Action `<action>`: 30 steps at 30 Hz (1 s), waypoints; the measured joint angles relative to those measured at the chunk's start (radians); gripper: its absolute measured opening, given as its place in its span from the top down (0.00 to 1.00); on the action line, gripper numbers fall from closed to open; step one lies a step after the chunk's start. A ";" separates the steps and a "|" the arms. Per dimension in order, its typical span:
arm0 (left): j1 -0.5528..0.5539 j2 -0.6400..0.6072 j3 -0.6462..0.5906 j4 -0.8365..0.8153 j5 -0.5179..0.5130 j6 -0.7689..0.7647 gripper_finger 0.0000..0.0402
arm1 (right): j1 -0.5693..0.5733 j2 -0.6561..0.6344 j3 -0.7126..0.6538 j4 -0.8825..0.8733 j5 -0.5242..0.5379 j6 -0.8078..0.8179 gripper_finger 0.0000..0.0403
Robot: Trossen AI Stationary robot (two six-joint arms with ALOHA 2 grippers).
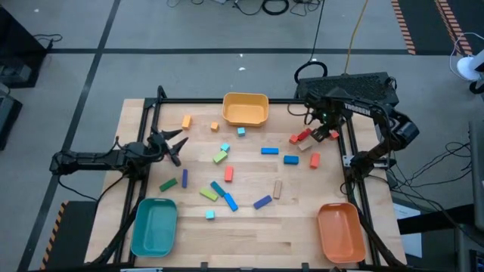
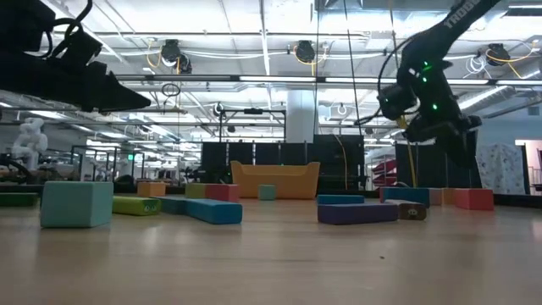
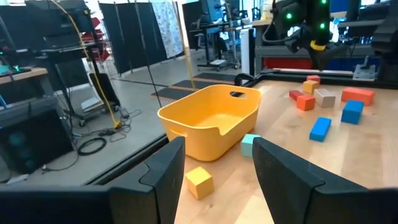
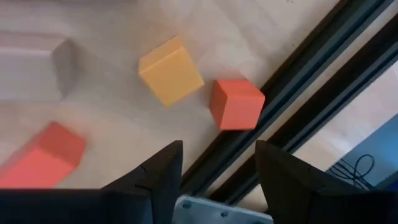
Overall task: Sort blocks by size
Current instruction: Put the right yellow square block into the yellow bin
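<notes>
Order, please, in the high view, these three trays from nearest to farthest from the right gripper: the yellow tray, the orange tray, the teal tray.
Measured from the right gripper, at the table's far right side:
1. The yellow tray, at the far edge, middle.
2. The orange tray, at the near right corner.
3. The teal tray, at the near left corner, diagonally opposite.

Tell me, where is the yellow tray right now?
In the high view, the yellow tray sits at the table's far edge, centred, with a small teal cube just before it.
</notes>
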 joint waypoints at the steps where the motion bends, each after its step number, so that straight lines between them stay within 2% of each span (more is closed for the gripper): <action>1: 0.000 0.000 0.000 0.000 0.001 -0.012 0.52 | -0.006 0.000 -0.008 0.004 0.001 0.000 0.49; 4: -0.001 0.002 0.000 0.000 0.004 -0.041 0.52 | -0.022 0.000 -0.018 0.014 0.040 -0.012 0.42; 11: 0.000 0.002 0.000 0.014 0.004 -0.037 0.52 | -0.023 0.000 -0.019 0.075 0.045 0.024 0.28; 17: 0.000 0.002 0.000 0.059 0.004 -0.053 0.52 | -0.023 -0.001 -0.019 0.083 0.046 0.098 0.29; 21: 0.000 0.002 0.000 0.087 0.004 -0.064 0.52 | -0.003 -0.001 -0.020 0.100 0.013 0.090 0.32; 30: 0.000 0.002 0.000 0.076 0.005 -0.098 0.52 | 0.056 -0.001 -0.020 0.135 0.010 0.046 0.33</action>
